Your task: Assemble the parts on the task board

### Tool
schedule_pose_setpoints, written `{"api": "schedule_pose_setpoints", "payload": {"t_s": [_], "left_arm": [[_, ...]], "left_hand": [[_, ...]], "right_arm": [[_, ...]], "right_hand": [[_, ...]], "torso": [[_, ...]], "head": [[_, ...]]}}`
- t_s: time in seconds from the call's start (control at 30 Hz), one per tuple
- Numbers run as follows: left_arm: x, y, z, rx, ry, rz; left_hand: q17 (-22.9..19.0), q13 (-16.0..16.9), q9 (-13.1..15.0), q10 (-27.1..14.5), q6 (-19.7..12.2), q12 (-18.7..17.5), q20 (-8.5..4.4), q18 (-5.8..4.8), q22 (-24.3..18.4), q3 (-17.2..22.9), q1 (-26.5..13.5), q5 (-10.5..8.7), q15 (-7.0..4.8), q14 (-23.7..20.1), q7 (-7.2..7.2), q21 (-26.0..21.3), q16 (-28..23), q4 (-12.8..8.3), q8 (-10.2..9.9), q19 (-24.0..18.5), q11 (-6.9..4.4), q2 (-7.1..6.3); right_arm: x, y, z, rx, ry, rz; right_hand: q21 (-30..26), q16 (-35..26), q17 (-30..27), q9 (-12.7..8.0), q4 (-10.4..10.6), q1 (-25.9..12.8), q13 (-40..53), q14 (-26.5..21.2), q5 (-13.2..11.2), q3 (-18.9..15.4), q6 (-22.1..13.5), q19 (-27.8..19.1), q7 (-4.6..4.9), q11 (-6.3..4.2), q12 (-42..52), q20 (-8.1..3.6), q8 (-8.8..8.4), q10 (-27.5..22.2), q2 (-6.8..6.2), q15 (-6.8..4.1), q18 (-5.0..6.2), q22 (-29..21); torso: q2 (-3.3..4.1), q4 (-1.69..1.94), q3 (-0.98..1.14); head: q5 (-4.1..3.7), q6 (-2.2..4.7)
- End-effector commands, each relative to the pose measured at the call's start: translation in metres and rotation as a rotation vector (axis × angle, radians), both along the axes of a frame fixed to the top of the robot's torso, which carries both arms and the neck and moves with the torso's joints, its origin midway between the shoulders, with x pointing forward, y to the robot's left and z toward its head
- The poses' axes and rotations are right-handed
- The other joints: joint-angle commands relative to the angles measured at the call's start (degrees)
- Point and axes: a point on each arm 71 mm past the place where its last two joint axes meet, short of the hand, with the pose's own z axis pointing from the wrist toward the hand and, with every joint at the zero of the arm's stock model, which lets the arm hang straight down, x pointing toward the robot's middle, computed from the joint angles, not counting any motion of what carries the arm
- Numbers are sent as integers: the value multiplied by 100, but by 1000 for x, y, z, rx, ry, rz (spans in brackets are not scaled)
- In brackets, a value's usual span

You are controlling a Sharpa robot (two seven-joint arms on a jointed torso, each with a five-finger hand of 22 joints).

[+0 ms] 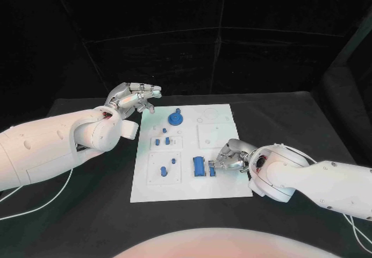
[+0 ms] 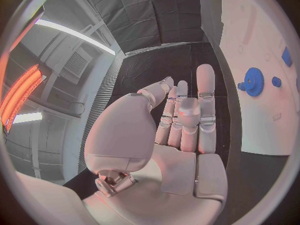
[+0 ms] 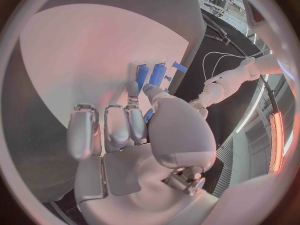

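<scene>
Board [image 1: 219, 185]: flat white plate with shallow square recesses, on matte black table [image 1: 310, 115], dark curtain behind. Blue gear [image 1: 175, 118] at far end, round, toothed. Right hand [image 1: 231, 156] pinches a blue cylindrical part [image 1: 212, 171] beside the blue block [image 1: 200, 165]. Left hand [image 1: 136, 95] off the board's far-left corner, fingers together, empty.

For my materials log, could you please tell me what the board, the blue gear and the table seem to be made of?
Board: probably matte white plastic, a flat, evenly coloured sheet with shallow moulded recesses.
Gear: likely moulded or printed plastic; uniform saturated blue, toothed rim, no metallic glint in the left wrist view.
Table: a dull black surface without reflections, possibly cloth or a matte coating; I cannot tell which.
</scene>
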Motion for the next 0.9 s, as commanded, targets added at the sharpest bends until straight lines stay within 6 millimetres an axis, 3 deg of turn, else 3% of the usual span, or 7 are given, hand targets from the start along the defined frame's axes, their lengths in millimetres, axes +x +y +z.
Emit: {"api": "schedule_pose_setpoints", "payload": {"t_s": [0.03, 0.47, 0.67, 0.77, 0.9], "left_arm": [[0, -1, 1, -7, -2, -12], [-1, 0, 1, -6, 0, -10], [-1, 0, 1, -5, -1, -9], [0, 1, 1, -5, -1, -8], [0, 2, 1, -7, -6, -6]], "left_hand": [[-5, 7, -5, -53, -35, 12, -7, 39, -6, -28, -18, -18, -3, -34, -2, -22, -7, -8, 35, -12, 3, 57], [-6, 6, -6, -59, -42, 15, -7, 39, -8, -34, -22, -19, -2, -35, 0, -25, -6, -5, 34, -10, 5, 57], [-6, 6, -6, -59, -42, 15, -7, 39, -8, -34, -22, -19, -2, -35, 0, -25, -6, -5, 34, -10, 5, 57], [-6, 6, -6, -59, -42, 15, -7, 39, -8, -34, -22, -19, -2, -35, 0, -25, -6, -5, 34, -10, 5, 57], [-17, 6, -7, -63, -45, 16, -6, 39, -9, -38, -25, -19, -1, -38, 1, -27, -10, -4, 34, -9, 7, 56]], "right_arm": [[0, 0, 1, -4, -6, -2], [-1, -2, 2, -10, -13, 12], [-1, -7, 4, 10, -36, 18], [-1, -9, 6, 76, -50, 24], [2, -16, 10, 252, -44, 18]], "right_hand": [[-7, 13, -7, 19, 53, -99, 29, 97, -157, -152, 0, 53, 25, -5, -7, -52, -12, 21, -18, -31, -84, -8], [-16, 9, -11, 58, 54, -27, 46, 97, -319, -398, -11, 51, 20, -8, -3, -55, -12, 24, -23, -35, -82, -14], [-36, -7, -34, 87, -106, 267, 45, 92, -375, -515, -52, 39, 21, -8, -21, -58, -27, 11, 24, -38, -77, -40], [-129, -62, -138, 73, -173, 389, -65, 70, -341, -567, -182, -17, 69, 27, -158, -45, -99, -68, 60, -14, -48, -193], [-415, -300, -542, 14, -291, 604, -526, -29, -319, -643, -555, -193, 234, 167, -714, 29, -298, -396, 103, 87, 29, -639]], "torso": [[-5, -2, 2], [-1, -3, 4], [-4, 0, 5], [-19, -4, 3], [-41, -1, -3]], "head": [[3, -5], [-4, -22], [-6, -10], [-8, 10], [-39, 62]]}}
